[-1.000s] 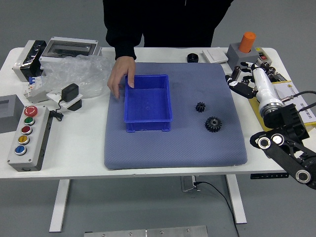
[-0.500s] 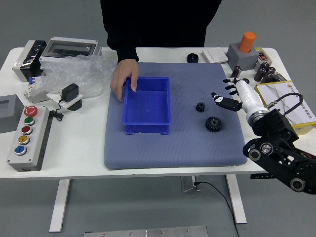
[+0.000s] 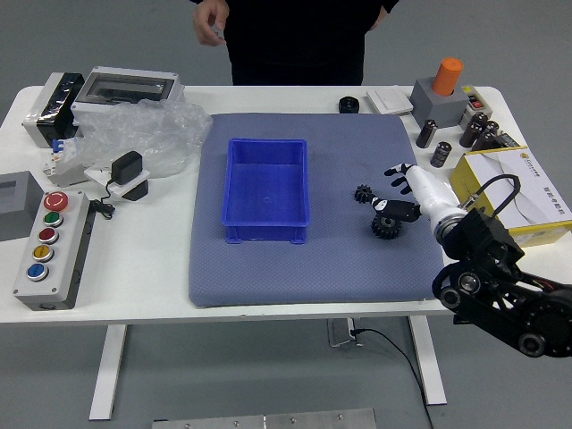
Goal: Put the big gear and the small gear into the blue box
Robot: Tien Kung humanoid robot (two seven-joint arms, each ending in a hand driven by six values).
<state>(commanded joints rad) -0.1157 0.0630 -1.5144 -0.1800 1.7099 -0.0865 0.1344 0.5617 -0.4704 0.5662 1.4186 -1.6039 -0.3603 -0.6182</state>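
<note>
**White table (image 3: 143, 290): robot's right hand (image 3: 427, 192) reached the gears as the person drew back**

On the blue-grey mat (image 3: 268, 277), the robot's right hand had swept in from its own side and come down toward the two gears. The person's hand (image 3: 211, 20), a moment earlier at the blue box (image 3: 266, 233), had pulled away beyond the table's far edge, holding nothing; the person's other hand (image 3: 381, 17) showed only in part there too. That left the box free to be filled, and a pick looked like the step in hand, with neither gear placed.

The robot hand was empty, thumb and fingers well apart. The big gear (image 3: 386, 231) sat on its near side, partly covered by the lowest digit; whether they touched could not be told. The small gear (image 3: 362, 194) lay just left of the fingertips, and the box stood further left.

Both gears lay flat, round faces up, so neither had a long axis or pointed anywhere. The box's longer side ran from near to far. A low, careless close could nudge either gear away.
</note>
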